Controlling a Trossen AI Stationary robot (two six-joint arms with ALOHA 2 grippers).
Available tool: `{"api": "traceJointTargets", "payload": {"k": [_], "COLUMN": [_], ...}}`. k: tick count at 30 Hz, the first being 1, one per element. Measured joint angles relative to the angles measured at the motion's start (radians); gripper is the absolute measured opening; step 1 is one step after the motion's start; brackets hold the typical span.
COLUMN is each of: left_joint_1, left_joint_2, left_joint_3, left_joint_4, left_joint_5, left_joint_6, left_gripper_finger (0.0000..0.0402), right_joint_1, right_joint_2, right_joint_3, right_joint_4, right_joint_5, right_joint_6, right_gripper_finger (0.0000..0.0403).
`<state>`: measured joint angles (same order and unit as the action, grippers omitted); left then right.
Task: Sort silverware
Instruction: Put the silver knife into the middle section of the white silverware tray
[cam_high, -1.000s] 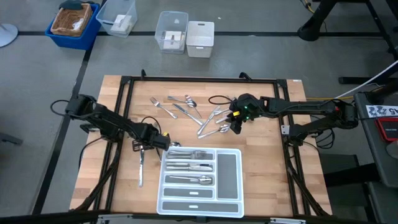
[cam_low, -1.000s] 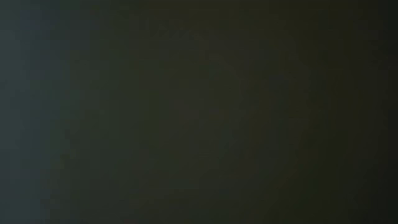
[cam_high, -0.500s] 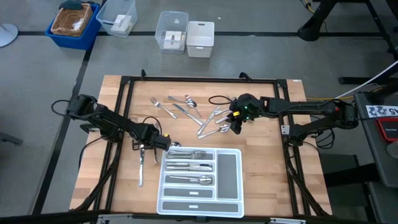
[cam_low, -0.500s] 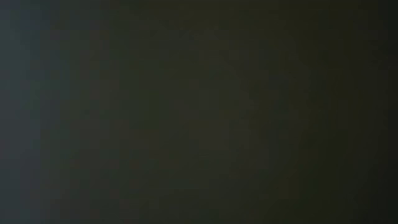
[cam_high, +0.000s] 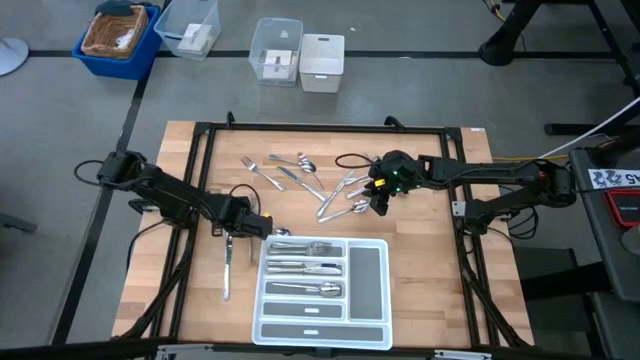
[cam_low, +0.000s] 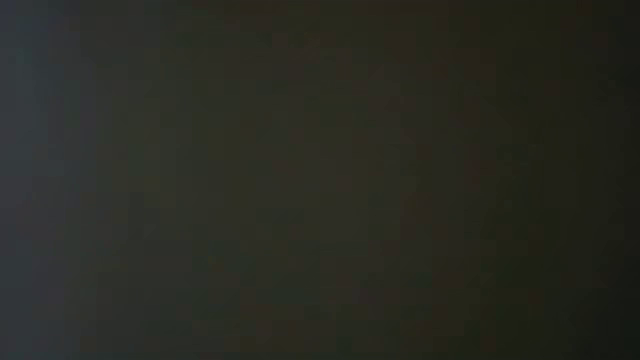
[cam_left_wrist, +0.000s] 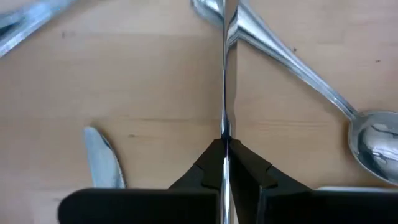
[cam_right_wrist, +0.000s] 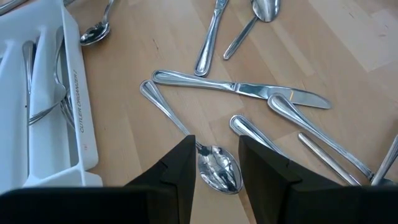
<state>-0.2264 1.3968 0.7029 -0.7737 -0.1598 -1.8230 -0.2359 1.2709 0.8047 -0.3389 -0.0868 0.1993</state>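
1. Since a second ago the left arm's shoulder end has slid a touch toward the table's left edge, and the left gripper (cam_high: 262, 226) has pinched its fingers (cam_left_wrist: 249, 174) together; the right arm has not budged.
2. That left gripper sits just off the upper left corner of the white tray (cam_high: 372, 275). From its wrist you see the fingers shut tight on a thin strip of silverware held edge-on (cam_left_wrist: 224, 93), which runs straight out between the tips above the wooden table (cam_high: 420, 275).
3. Near it lie a spoon (cam_left_wrist: 373, 140), a knife tip (cam_left_wrist: 102, 158), and a long knife (cam_high: 227, 268) lying left of the tray.
4. The right gripper (cam_high: 381, 203) hovers high at the right end of the loose pile (cam_high: 300, 172). Its fingers (cam_right_wrist: 180, 171) stand apart, above a spoon bowl (cam_right_wrist: 217, 169) lying flat on the wood; nothing is gripped.
5. Beyond it lie a table knife (cam_right_wrist: 242, 88) and several handles fanned around.
6. Sorted pieces (cam_high: 303, 268) already lie in the tray's left slots; the long right slot shows only its grey floor.
7. Writing runs along the tray's rim: "CUTLERY ORGANIZER" (cam_right_wrist: 79, 102), as best I can read it.
8. The low camera shows only darkness.
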Motion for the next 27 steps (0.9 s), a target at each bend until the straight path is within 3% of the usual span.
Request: {"api": "traceJointTargets", "payload": {"k": [7,15,21,27], "left_joint_1": [0.000,0.000,0.000,0.000], "left_joint_2": [-0.076,-0.079,-0.079,-0.079], "left_joint_3": [0.003,0.003,0.003,-0.065], "left_joint_4": [-0.004,-0.040,-0.092,-0.015], "left_joint_5": [-0.012,-0.013,-0.028,-0.031], "left_joint_6": [0.077,0.124,0.207,0.129], "left_gripper_finger": [0.0000,0.0008,0.0045,0.0090], "right_joint_1": [0.000,0.000,0.000,0.000], "right_joint_2": [0.000,0.000,0.000,0.000], "right_joint_3": [0.000,0.000,0.000,0.000], "right_joint_4": [0.000,0.000,0.000,0.000], "right_joint_5": [0.000,0.000,0.000,0.000], "right_joint_6": [0.000,0.000,0.000,0.000], "right_gripper_finger": [0.0124,0.0124,0.0124,0.0124]}}
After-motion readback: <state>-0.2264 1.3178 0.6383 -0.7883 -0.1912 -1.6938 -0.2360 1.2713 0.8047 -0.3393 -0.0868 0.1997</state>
